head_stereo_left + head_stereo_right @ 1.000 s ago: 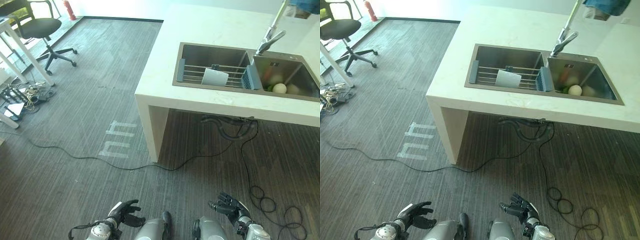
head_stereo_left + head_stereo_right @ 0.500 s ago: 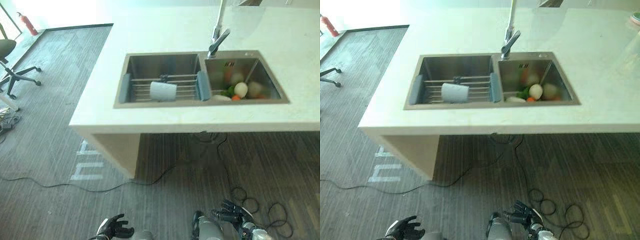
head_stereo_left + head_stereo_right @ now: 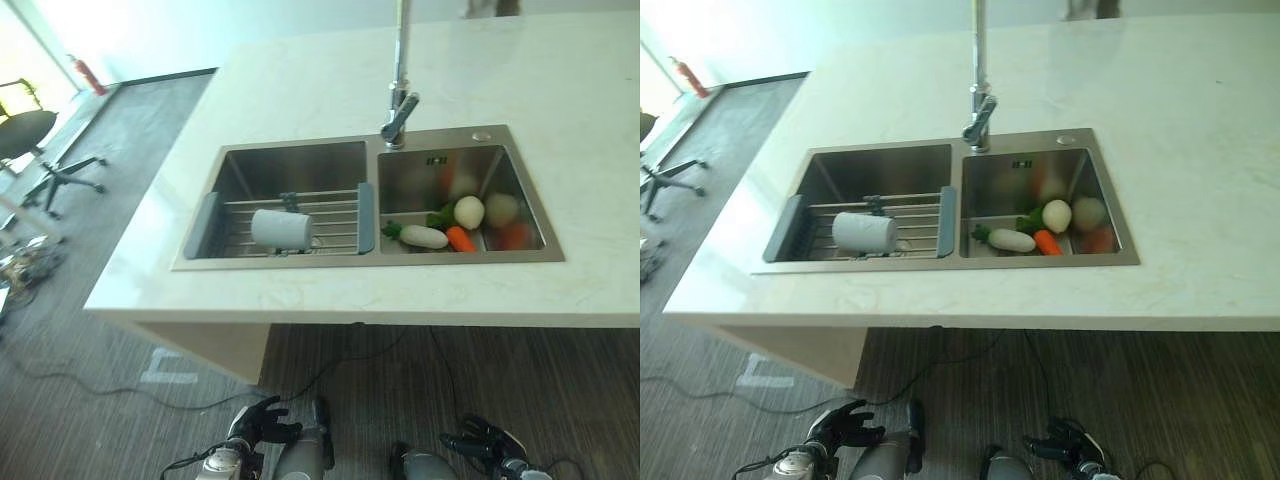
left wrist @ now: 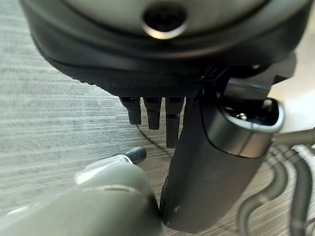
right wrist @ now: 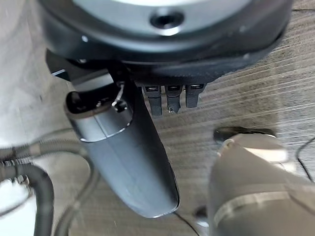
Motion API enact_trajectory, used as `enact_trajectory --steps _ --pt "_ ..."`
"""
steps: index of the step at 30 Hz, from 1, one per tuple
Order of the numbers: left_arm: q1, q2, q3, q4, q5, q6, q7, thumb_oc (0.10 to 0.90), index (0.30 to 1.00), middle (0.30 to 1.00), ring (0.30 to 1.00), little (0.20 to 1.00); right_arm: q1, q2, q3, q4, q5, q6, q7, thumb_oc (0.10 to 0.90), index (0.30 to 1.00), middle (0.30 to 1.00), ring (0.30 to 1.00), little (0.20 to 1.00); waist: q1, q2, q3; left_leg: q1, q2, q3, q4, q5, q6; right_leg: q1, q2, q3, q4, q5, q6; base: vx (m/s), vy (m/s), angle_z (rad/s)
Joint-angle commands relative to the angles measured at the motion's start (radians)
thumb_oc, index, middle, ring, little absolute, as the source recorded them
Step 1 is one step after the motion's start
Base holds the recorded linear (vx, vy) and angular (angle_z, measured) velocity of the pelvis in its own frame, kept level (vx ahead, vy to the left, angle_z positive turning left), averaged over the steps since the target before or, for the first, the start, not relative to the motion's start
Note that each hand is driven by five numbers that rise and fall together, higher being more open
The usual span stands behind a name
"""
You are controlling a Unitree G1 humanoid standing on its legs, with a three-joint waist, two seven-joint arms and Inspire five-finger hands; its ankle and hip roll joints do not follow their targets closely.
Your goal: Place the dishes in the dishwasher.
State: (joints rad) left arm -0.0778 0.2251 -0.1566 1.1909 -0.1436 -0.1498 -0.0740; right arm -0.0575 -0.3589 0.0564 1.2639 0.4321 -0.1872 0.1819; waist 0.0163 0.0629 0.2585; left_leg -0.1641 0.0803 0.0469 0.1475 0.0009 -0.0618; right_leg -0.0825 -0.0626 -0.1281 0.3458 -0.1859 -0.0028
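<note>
Left robot hand (image 3: 258, 423) and right robot hand (image 3: 482, 442) relaxed, empty, above grey carpet (image 3: 120, 430), white counter (image 3: 600, 120) ahead.

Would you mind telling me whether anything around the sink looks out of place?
The white cup lies on its side on the drying rack in the left basin. Vegetables sit loose in the right basin.

Before me stands a pale stone table (image 3: 300, 90) with a steel sink (image 3: 445, 142) sunk into it, and a tall tap (image 3: 399, 105) at the sink's far edge. Below me lies dark striped carpet (image 3: 120, 420). Off the table's far left corner I see an office chair (image 3: 35, 140), a red extinguisher (image 3: 86, 75) and bright daylight.
</note>
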Motion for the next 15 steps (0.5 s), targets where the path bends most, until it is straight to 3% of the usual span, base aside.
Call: enact_trajectory --steps 1,3,5,7,9,15 --pt "0.067 0.082 -0.018 -0.023 -0.003 -0.01 0.053 0.8 0.9 0.9 0.9 0.9 0.02 0.001 -0.012 -0.042 -0.043 -0.047 0.023 0.8 0.9 0.9 0.9 0.9 0.015 -0.018 -0.027 -0.044 -0.028 -0.023 0.152 -0.154 0.045 0.036 -0.084 -0.059 -0.046 -0.015 0.12 0.15 0.145 -0.21" --pt "0.066 0.099 -0.02 -0.024 0.007 -0.012 0.055 0.8 0.9 0.9 0.9 0.9 0.016 0.011 -0.007 -0.04 -0.03 -0.058 0.024 0.8 0.9 0.9 0.9 0.9 0.02 -0.013 -0.026 -0.032 -0.037 -0.034 0.152 -0.166 0.064 0.061 -0.082 -0.071 -0.046 0.004 0.125 0.14 0.136 -0.07" --pt "0.065 0.118 -0.027 -0.025 0.004 -0.014 0.059 0.8 0.9 0.9 0.9 0.9 0.013 0.012 -0.004 -0.052 -0.011 -0.056 0.033 0.8 0.9 0.9 0.9 0.9 0.009 0.003 -0.011 -0.015 -0.044 -0.056 0.152 -0.183 0.09 0.061 -0.063 -0.076 -0.046 0.079 0.134 0.1 0.074 -0.04" --pt "0.06 0.129 -0.033 -0.025 -0.022 -0.012 0.07 0.8 0.9 0.9 0.9 0.9 -0.001 0.01 0.001 -0.057 -0.003 -0.057 0.044 0.8 0.9 0.9 0.9 0.9 0.007 -0.002 0.001 -0.018 -0.046 -0.048 0.152 -0.187 0.088 0.009 -0.074 -0.074 -0.046 0.065 0.134 -0.02 -0.038 0.04" --pt "0.044 0.139 -0.019 -0.03 -0.048 -0.004 0.069 0.8 0.9 0.9 0.9 0.9 -0.026 0.004 0.017 -0.067 -0.02 -0.053 0.056 0.8 0.9 0.9 0.9 0.9 0.0 -0.024 0.019 -0.02 -0.061 -0.034 0.152 -0.203 0.084 -0.097 -0.104 -0.047 -0.046 0.093 0.153 -0.07 -0.108 -0.12" --pt "0.039 0.105 0.007 -0.005 -0.089 0.021 0.067 0.8 0.9 0.9 0.9 0.9 -0.028 0.007 0.02 -0.057 -0.008 -0.015 0.028 0.8 0.9 0.9 0.9 0.9 0.006 -0.051 -0.012 -0.046 -0.031 0.026 0.152 -0.197 0.06 -0.12 -0.107 -0.038 -0.046 0.044 0.149 0.04 -0.125 0.0"
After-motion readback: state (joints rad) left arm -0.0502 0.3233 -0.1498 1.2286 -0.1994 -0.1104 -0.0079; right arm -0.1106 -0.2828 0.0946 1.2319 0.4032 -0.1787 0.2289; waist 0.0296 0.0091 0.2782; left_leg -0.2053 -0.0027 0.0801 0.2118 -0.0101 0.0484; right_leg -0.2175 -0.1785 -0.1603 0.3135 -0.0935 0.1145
